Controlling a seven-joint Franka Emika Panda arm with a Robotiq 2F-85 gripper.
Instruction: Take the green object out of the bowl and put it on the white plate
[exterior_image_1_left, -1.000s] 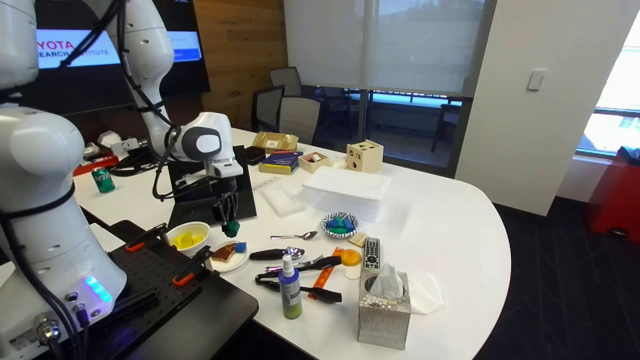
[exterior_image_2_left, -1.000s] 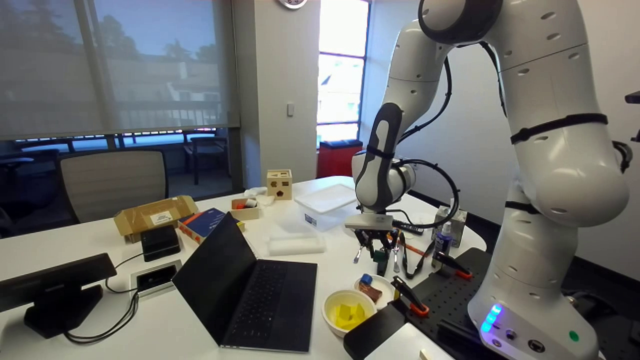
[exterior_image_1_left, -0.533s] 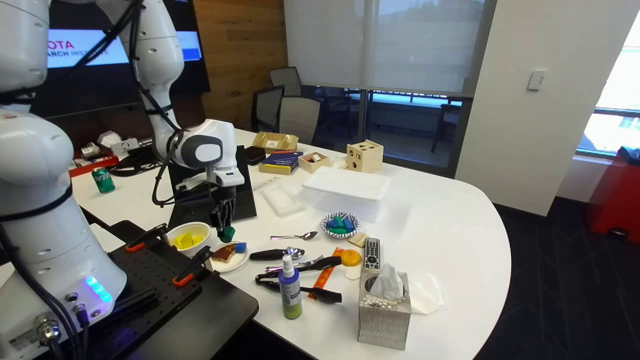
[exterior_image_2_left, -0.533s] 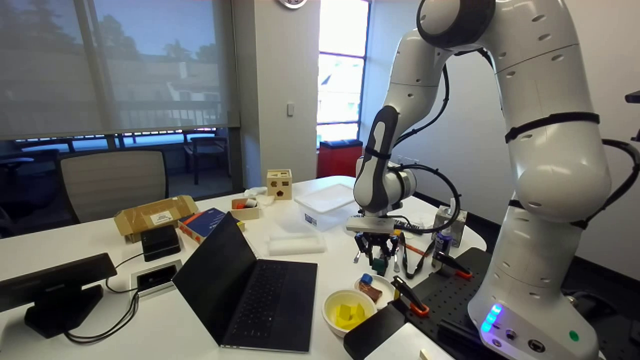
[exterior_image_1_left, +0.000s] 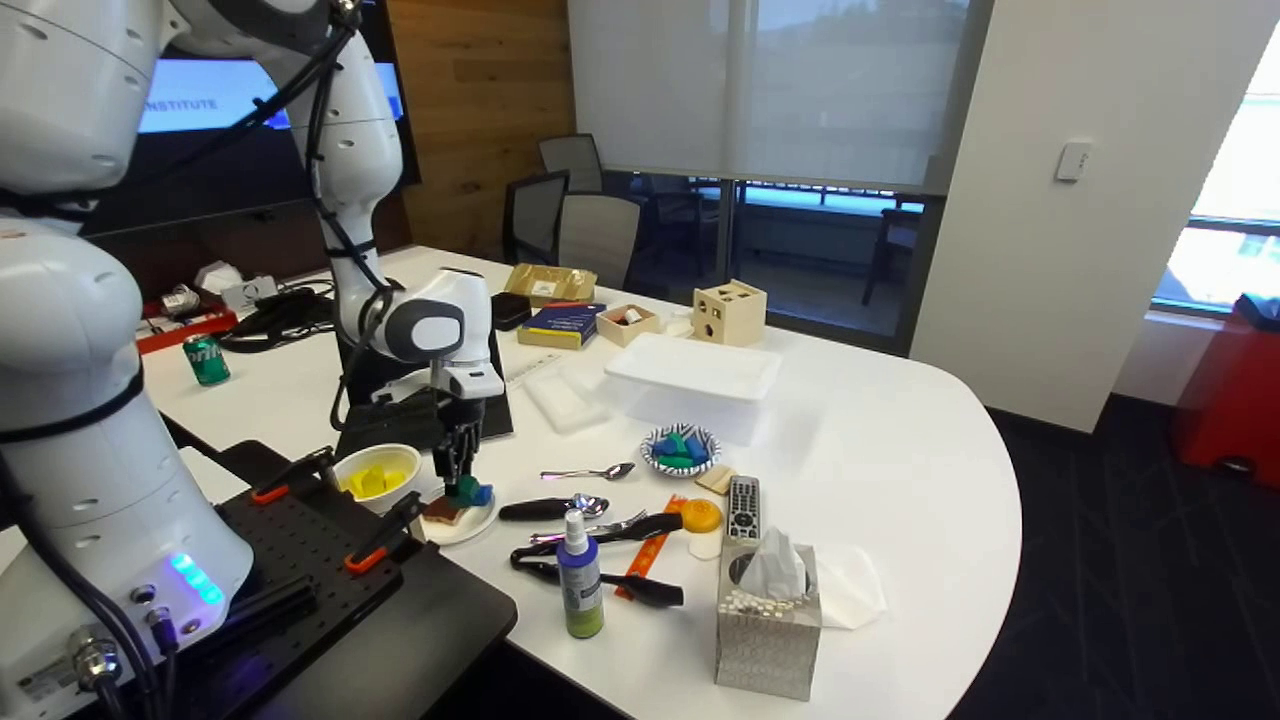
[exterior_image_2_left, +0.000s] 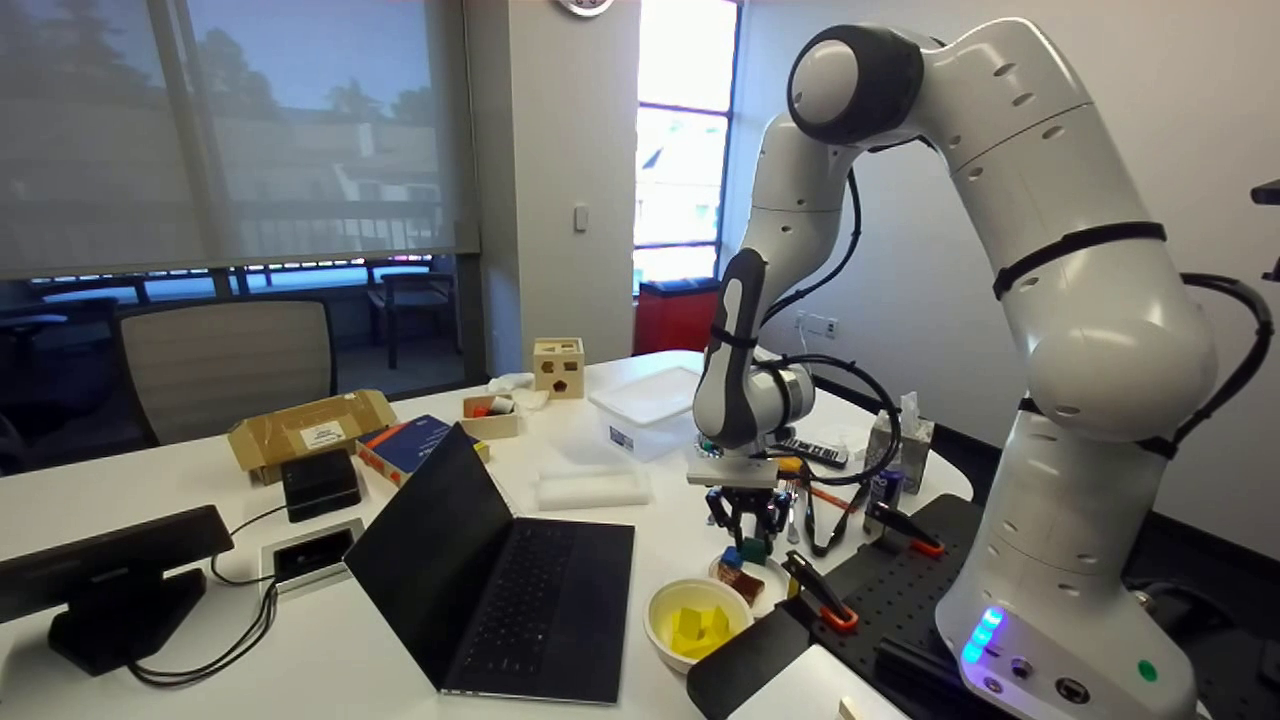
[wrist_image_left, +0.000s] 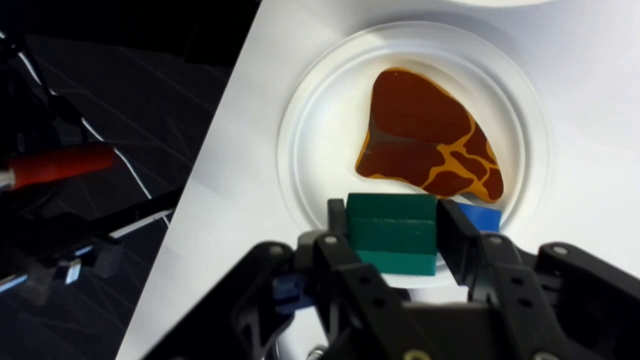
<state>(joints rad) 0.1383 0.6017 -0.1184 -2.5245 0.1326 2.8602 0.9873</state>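
My gripper (wrist_image_left: 390, 212) is shut on a green block (wrist_image_left: 392, 232), one finger on each side. The block is at the white plate (wrist_image_left: 320, 135), close to a blue block (wrist_image_left: 482, 218) and a brown steak-shaped piece (wrist_image_left: 420, 125) on it. In both exterior views the green block (exterior_image_1_left: 467, 491) (exterior_image_2_left: 757, 549) is low over the plate's far part; I cannot tell whether it touches. A patterned bowl (exterior_image_1_left: 653, 462) holds several green and blue blocks. A pale bowl (exterior_image_1_left: 404, 489) (exterior_image_2_left: 661, 645) with yellow blocks stands beside the plate; no bright yellow bowl shows.
An open laptop (exterior_image_2_left: 540, 600) stands behind the pale bowl. Black-and-orange clamps (exterior_image_1_left: 388, 530) grip the mount edge near the plate. A spoon (exterior_image_1_left: 590, 472), black-handled utensils (exterior_image_1_left: 540, 509), and a spray bottle (exterior_image_1_left: 581, 585) lie or stand to the plate's side. A clear lidded box (exterior_image_1_left: 690, 385) is farther off.
My gripper has moved down with the green block, from above the plate to low over it beside the blue block. It stays shut on the block. The other things have not moved.
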